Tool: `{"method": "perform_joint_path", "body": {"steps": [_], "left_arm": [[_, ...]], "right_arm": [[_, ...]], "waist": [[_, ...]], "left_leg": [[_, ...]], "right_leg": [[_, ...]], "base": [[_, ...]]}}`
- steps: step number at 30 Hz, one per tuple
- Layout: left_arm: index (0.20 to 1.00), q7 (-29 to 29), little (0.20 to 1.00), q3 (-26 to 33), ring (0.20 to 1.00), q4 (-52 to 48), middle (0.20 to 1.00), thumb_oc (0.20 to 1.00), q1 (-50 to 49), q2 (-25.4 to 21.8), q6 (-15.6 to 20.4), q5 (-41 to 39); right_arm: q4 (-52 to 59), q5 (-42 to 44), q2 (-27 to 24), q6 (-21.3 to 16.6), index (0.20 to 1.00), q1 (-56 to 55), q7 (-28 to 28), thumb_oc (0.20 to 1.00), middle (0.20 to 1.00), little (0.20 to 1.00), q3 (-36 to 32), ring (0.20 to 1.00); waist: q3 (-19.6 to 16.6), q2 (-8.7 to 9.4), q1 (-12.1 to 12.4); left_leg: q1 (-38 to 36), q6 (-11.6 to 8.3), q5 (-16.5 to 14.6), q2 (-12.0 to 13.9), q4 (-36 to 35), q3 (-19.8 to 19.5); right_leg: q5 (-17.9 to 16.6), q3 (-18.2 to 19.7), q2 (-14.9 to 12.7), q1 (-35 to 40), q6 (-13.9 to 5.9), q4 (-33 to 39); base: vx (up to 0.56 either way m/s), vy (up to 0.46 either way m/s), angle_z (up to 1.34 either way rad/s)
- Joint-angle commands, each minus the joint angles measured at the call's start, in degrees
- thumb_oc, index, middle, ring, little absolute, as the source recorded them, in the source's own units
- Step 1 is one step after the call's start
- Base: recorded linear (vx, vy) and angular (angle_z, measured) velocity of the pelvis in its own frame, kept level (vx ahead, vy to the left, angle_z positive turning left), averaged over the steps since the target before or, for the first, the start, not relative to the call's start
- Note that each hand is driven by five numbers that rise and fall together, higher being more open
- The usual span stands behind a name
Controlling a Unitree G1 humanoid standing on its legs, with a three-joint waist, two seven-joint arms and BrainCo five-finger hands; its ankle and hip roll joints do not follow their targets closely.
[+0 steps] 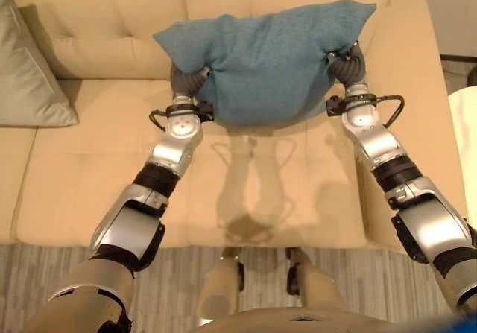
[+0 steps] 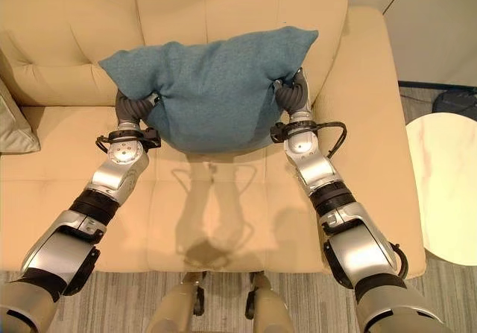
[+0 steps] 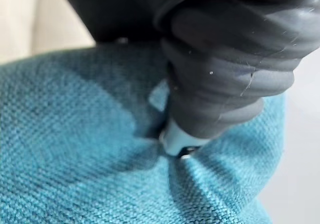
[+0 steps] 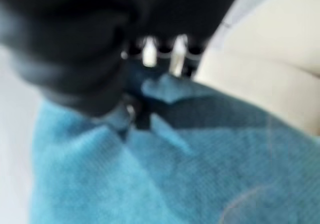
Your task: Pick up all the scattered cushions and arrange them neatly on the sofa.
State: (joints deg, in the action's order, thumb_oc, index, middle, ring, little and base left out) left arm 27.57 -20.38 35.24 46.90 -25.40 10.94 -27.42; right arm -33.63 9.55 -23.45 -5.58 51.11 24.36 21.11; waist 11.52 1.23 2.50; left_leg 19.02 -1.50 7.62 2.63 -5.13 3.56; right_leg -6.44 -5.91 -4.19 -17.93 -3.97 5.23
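A teal cushion [image 1: 268, 57] of coarse, matt woven cloth, its weave plain in the wrist views, sags above a cream sofa [image 1: 89, 169] upholstered in smooth, tufted leather with a slight sheen. A grey-green cushion [image 1: 26, 72] of soft matt cloth leans at the sofa's end. Beside the sofa stands a round side table [image 2: 447, 191] with a pale, glossy marble-like top.

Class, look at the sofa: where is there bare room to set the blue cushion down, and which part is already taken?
The blue cushion hangs between the left hand and right hand above the sofa. The seat beneath it is bare from the backrest to the front edge, and across to the right armrest. The far left corner is taken by a grey cushion.
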Motion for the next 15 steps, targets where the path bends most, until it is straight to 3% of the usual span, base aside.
{"method": "perform_joint_path", "body": {"steps": [1, 7, 8, 9, 10, 11, 12, 13, 15], "left_arm": [[0.2, -1.0, 0.2, -2.67, 0.2, 0.49, 0.2, 0.2, 11.42, -0.36, 6.69, 4.0], [0.2, -1.29, 0.2, -3.2, 0.2, 3.09, 0.2, 0.2, 12.74, -1.13, 5.94, 5.1], [0.247, -1.52, 0.247, -4.05, 0.247, 5.75, 0.247, 0.247, 14.41, -1.89, 5.37, 5.94], [0.642, -1.54, 0.642, -4.07, 0.642, 5.82, 0.642, 0.642, 14.53, -1.92, 5.39, 5.92], [0.887, -1.27, 0.887, -4.67, 0.887, 7.62, 0.887, 0.887, 15.83, -2.53, 4.97, 6.85], [1.0, -0.95, 1.0, -4.89, 1.0, 9.0, 1.0, 1.0, 17.13, -3.12, 4.63, 7.26], [1.0, -0.24, 1.0, -5.14, 1.0, 10.67, 1.0, 1.0, 19.2, -3.94, 4.27, 7.98], [1.0, 0.24, 1.0, -5.1, 1.0, 11.26, 1.0, 1.0, 20.27, -4.59, 3.84, 8.5], [1.0, 1.58, 1.0, -4.77, 1.0, 13.58, 1.0, 1.0, 22.34, -6.1, 2.94, 9.62]], "right_arm": [[1.96, -0.06, 2.23, -5.44, 0.2, 8.01, 0.69, 0.2, 0.2, 0.2, 0.78, 0.2], [-0.28, -1.0, 2.49, -5.03, 0.2, 8.47, 0.58, 0.2, 0.2, 0.2, 1.52, 0.2], [-2.13, -1.29, 2.15, -4.69, 0.2, 9.35, 0.77, 0.2, 0.2, 0.2, 2.03, 0.2], [-2.17, -1.28, 2.14, -4.7, 0.241, 9.45, 0.77, 0.241, 0.241, 0.241, 2.01, 0.241], [-3.68, -2.26, 1.82, -4.42, 0.344, 10.27, 1.59, 0.344, 0.344, 0.344, 2.38, 0.344], [-4.66, -3.22, 1.25, -4.14, 0.507, 11.46, 2.47, 0.507, 0.507, 0.507, 2.68, 0.507], [-5.96, -4.81, 0.28, -3.56, 0.928, 13.16, 3.66, 0.928, 0.928, 0.928, 3.04, 0.928], [-6.65, -5.81, -0.43, -3.12, 1.0, 14.36, 4.82, 1.0, 1.0, 1.0, 3.12, 1.0], [-9.15, -8.78, -2.94, -1.0, 1.0, 17.1, 7.75, 1.0, 1.0, 1.0, 3.19, 1.0]], "waist": [[-2.24, 0.75, -0.19], [-1.36, -0.03, -0.56], [-1.48, -0.28, -0.79], [-1.6, -0.23, -0.84], [-1.61, -0.32, -0.89], [-1.6, -0.41, -0.95], [-1.72, -0.42, -1.03], [-1.74, -0.53, -0.93], [-2.2, -0.7, -0.77]], "left_leg": [[-0.73, -3.8, -2.23, -0.68, 0.13, -1.07], [1.29, -3.92, -1.7, -1.0, 0.13, -1.08], [2.21, -4.09, -1.65, -1.02, 0.13, -1.14], [2.55, -4.07, -1.39, -1.09, 0.13, -1.17], [2.95, -4.23, -1.41, -1.01, 0.13, -1.18], [3.51, -4.35, -1.27, -0.94, 0.13, -1.14], [4.68, -4.49, -0.8, -1.07, 0.13, -1.13], [5.24, -4.65, -0.87, -0.98, 0.13, -1.24], [7.28, -4.99, -0.45, -1.01, 0.13, -1.72]], "right_leg": [[-1.62, -0.63, -2.64, 1.03, -5.95, -0.94], [-2.16, -0.3, -2.75, -1.16, -6.03, -0.89], [-2.32, -0.3, -2.68, -2.08, -6.01, -0.8], [-2.53, -0.32, -2.74, -2.39, -6.0, -0.77], [-2.53, -0.19, -2.66, -2.69, -6.05, -0.63], [-2.65, -0.22, -2.65, -3.29, -6.09, -0.53], [-3.07, -0.31, -2.62, -4.3, -6.19, -0.34], [-3.01, -0.5, -2.53, -4.8, -6.31, -0.26], [-3.02, -0.77, -2.25, -6.72, -6.49, -0.23]], "base": [[0.0, 0.0, 0.0], [0.0, 0.001, -0.01], [0.0, 0.0, 0.0], [0.0, 0.0, 0.0], [0.0, 0.0, 0.0], [0.0, 0.0, 0.0], [-0.02, -0.009, 0.03], [-0.02, -0.031, 0.01], [0.01, -0.034, 0.03]]}}
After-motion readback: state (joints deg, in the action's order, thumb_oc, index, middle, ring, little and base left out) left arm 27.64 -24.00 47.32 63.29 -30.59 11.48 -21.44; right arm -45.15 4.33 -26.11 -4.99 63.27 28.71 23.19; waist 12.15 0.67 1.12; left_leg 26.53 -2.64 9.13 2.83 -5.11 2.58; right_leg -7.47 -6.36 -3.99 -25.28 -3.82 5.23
